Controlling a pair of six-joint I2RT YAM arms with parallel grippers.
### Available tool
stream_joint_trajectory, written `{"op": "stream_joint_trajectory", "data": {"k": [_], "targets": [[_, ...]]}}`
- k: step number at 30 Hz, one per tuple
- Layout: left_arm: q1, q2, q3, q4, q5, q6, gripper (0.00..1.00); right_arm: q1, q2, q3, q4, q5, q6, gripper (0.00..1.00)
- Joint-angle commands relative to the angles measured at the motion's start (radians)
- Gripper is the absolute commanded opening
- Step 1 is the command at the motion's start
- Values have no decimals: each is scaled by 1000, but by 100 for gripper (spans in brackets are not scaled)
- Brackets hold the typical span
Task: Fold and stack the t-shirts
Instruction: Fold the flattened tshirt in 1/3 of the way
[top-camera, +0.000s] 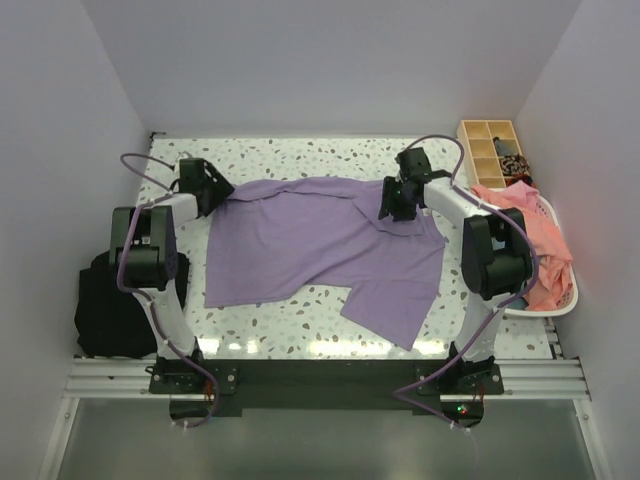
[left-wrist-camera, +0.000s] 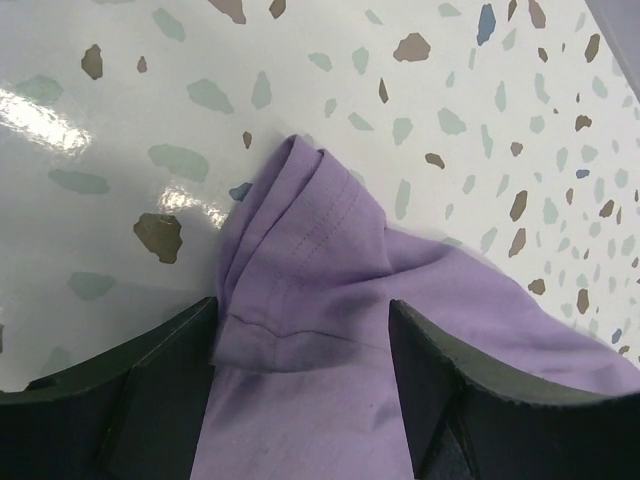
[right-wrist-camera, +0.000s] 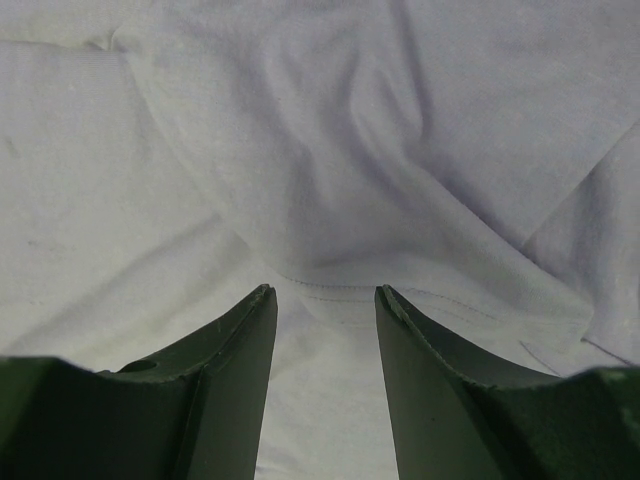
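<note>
Getting hold of the far edge of the lavender t-shirt (top-camera: 310, 245) looks like the step in hand. The shirt lies spread but wrinkled on the table (top-camera: 300, 322), with one sleeve hanging toward the near edge.

The left gripper (top-camera: 210, 190) is low at the shirt's far left corner. Its jaws stand spread, with a bunched fold of hem between them, not yet pinched as far as I can judge. The right gripper (top-camera: 393, 205) is over the far right part of the shirt. Its jaws are also apart, with a stitched seam between the tips, and they hold nothing. Whether the tips touch the cloth, the wrist view does not tell clearly.

Next, I think both pincers must close on the cloth, lift together and carry this edge toward the near side for the first fold.

The salmon-pink t-shirts (top-camera: 530, 225) wait in the white basket (top-camera: 568, 292) on the right.
</note>
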Motion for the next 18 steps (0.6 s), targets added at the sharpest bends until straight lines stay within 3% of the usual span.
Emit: {"op": "stream_joint_trajectory", "data": {"k": [1,7,9,12,18], "targets": [[7,17,-5,82,56,-47,68,-9,-41,-16,1,74,5,48],[8,-28,-9,74,26,-32,49,-104,-121,-116,50,105,112,49],[8,-44,-12,73,20,-13,32,-141,-126,-132,52,101,149,49],[10,-71,-14,62,20,1,22,-172,-120,-147,61,85,171,49],[10,-122,-20,36,-17,39,24,-195,-80,-142,82,32,174,49]]}}
